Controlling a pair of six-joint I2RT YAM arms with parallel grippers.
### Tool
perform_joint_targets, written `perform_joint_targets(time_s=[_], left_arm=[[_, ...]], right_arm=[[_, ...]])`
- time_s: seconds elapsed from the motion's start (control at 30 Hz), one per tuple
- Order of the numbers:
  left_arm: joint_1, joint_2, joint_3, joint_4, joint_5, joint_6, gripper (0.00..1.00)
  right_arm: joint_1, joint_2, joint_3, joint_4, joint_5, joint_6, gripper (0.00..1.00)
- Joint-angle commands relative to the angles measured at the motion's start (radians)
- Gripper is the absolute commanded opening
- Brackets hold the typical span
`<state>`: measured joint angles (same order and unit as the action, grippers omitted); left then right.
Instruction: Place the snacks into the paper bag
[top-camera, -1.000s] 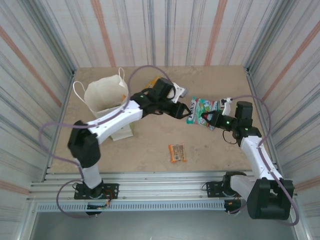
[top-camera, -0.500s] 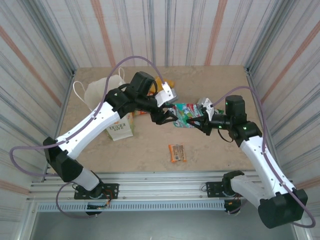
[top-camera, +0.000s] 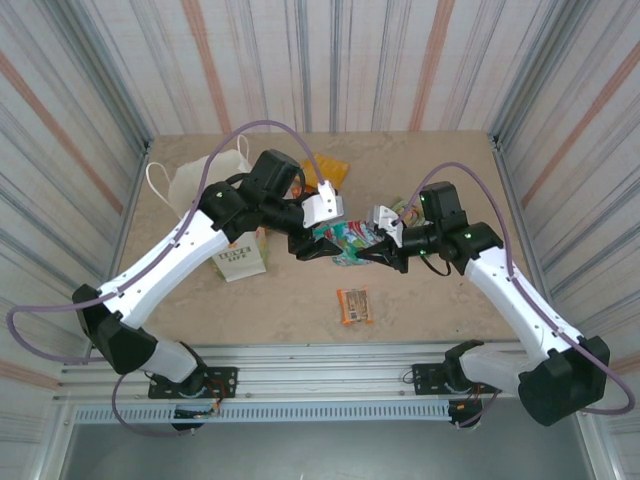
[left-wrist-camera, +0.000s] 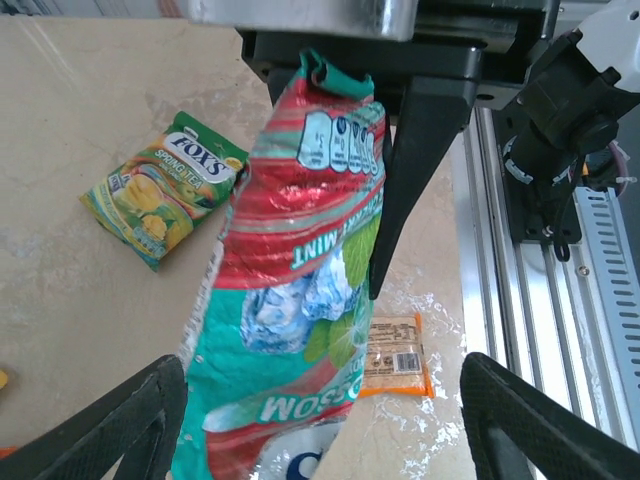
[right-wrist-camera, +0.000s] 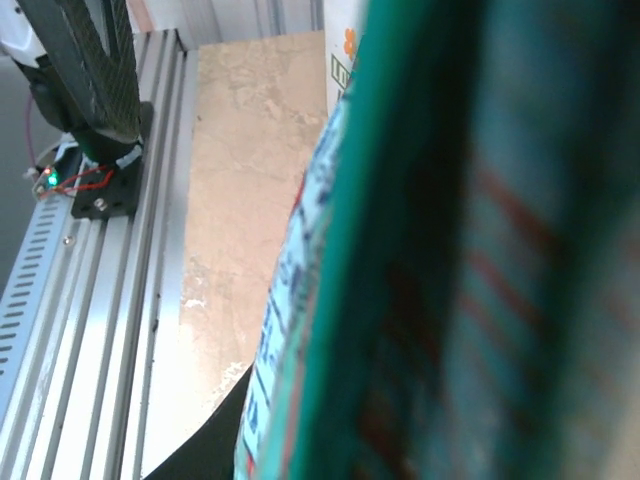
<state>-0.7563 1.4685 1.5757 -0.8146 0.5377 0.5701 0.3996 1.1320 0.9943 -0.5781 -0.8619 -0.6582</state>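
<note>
The desk (top-camera: 430, 300) is a flat beige surface with a marbled pattern. Ribbed metal rails (top-camera: 330, 365) run along its near edge.

Items resting directly on the desk:

1. Paper bag (top-camera: 190, 185): stands upright in the far-left area, close to the left edge, with its loop handles at the top.
2. Orange bar pack (top-camera: 354, 305): lies flat near the middle of the near edge, apart from every other item. The left wrist view shows it (left-wrist-camera: 395, 345) just beside the rails.
3. Orange packet (top-camera: 330, 170): lies near the middle of the far edge, partly hidden.
4. Yellow-green packet (left-wrist-camera: 165, 185): lies flat, printed face up, well apart from the orange bar pack.
</note>
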Motion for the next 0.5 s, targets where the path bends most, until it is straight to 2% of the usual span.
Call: perform_joint_targets(time_s=[0.0,0.2,0.37,0.47], left_arm=[[0.000,-0.039,-0.010,0.007,-0.018,0.042,0.75],[0.000,0.003,-0.016,-0.012,0.000,0.058,0.74],[-0.002,0.053,0.007,-0.054,0.067,0.064,0.62],[-0.005,0.067,0.010,-0.075,0.071,0.071,0.58]], right_arm=[[0.018,0.012,0.048,-0.004,-0.059,-0.072,0.13],[0.032,0.038,0.070,-0.016,-0.079,-0.101,0.14],[0.036,0.048,0.075,0.002,-0.094,-0.103,0.14],[0.038,0.049,0.077,0.011,-0.094,-0.103,0.14]])
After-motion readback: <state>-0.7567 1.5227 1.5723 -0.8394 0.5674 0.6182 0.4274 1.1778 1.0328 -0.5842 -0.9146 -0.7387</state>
